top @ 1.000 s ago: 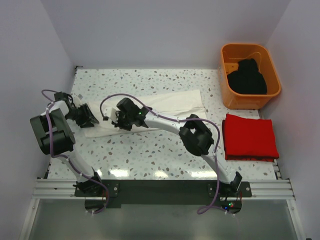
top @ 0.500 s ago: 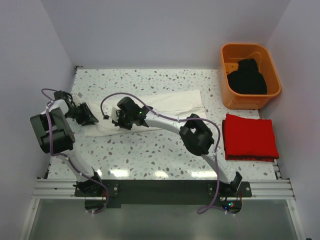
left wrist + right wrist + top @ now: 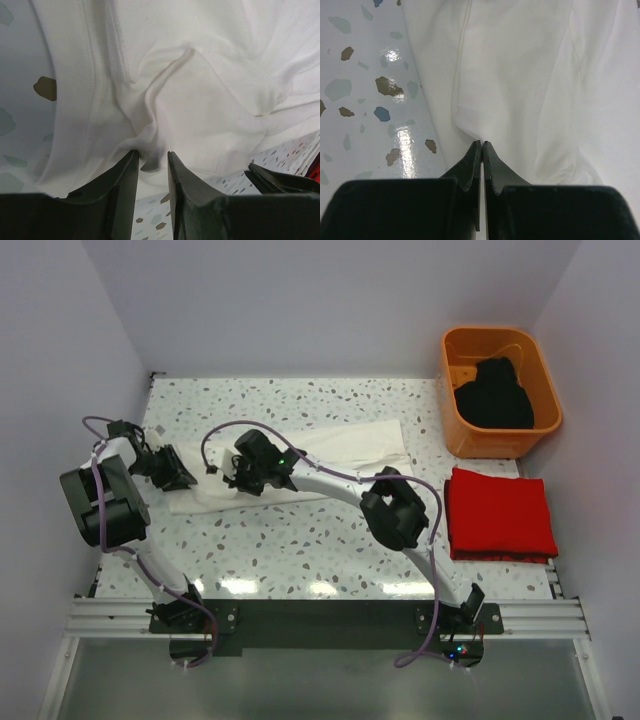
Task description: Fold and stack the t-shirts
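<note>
Working the white shirt [image 3: 345, 445]: it lies left of centre on the bench [image 3: 300, 540] as a long narrow band running toward upper right, so a lengthwise fold appears done and the crosswise folds are not.

Left claw [image 3: 150, 157]: narrow gap between the fingers, a pucker of white cloth drawn into it near the hem at the band's left end. Reads as a pinch on the fabric.

Right claw [image 3: 482, 145]: fingers pressed nearly together, creases in the white cloth converging on the tips close to the band's lower edge. Gripping the shirt, by the look of it.

Red shirt [image 3: 500, 515]: folded to a neat square at the right side of the bench, below the orange tub [image 3: 480, 445]. Counts as finished, and likely the base of the stack.

Black shirt [image 3: 495, 395]: heaped unfolded inside the tub, upper right.

Estimate: one of three folded, the second partway, the third untouched, nothing stacked yet.
</note>
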`<state>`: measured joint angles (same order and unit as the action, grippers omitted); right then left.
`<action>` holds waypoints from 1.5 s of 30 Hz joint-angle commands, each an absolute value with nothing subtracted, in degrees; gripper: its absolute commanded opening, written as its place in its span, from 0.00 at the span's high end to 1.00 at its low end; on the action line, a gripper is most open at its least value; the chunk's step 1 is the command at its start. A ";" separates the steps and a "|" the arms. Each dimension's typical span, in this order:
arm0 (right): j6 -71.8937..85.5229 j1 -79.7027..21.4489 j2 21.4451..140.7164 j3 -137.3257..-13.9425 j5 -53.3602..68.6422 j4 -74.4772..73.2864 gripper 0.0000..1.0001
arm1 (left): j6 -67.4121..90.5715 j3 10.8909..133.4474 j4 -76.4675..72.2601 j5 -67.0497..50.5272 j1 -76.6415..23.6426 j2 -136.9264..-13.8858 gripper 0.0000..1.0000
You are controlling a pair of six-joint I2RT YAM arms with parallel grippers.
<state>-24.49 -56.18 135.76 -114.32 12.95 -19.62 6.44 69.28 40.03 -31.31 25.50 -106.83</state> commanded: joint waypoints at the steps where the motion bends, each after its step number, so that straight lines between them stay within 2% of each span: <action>1: -23.99 -56.07 133.24 -116.72 13.89 -17.14 1.00 | 5.98 71.10 41.48 -32.87 25.75 -104.85 0.65; 6: -24.08 -55.99 133.24 -116.72 13.80 -17.14 1.00 | 6.15 70.23 41.66 -33.13 25.84 -103.89 0.64; 10: -23.99 -56.07 133.24 -116.81 13.89 -17.05 1.00 | 6.59 69.78 41.04 -33.66 25.75 -103.36 0.67; 16: -24.17 -56.07 133.07 -116.81 13.71 -16.96 1.00 | 6.68 70.49 41.13 -34.01 25.75 -103.01 0.80; 19: -24.26 -55.99 133.07 -116.81 13.71 -16.70 1.00 | 6.68 70.84 41.57 -34.01 25.75 -103.53 0.88; 20: -24.34 -55.90 132.98 -116.72 13.71 -16.70 1.00 | 6.68 70.93 41.57 -34.27 25.66 -103.62 0.94; 23: -24.26 -55.64 132.98 -117.07 13.45 -16.35 1.00 | 6.68 71.63 41.57 -34.71 25.49 -104.41 1.00; 36: -24.79 -50.28 133.24 -118.65 12.57 -12.48 1.00 | 10.37 79.88 34.64 -42.80 23.56 -108.36 1.00; 45: -26.71 -47.29 135.78 -120.32 12.04 -8.88 1.00 | 16.17 81.12 25.94 -44.65 21.88 -111.44 1.00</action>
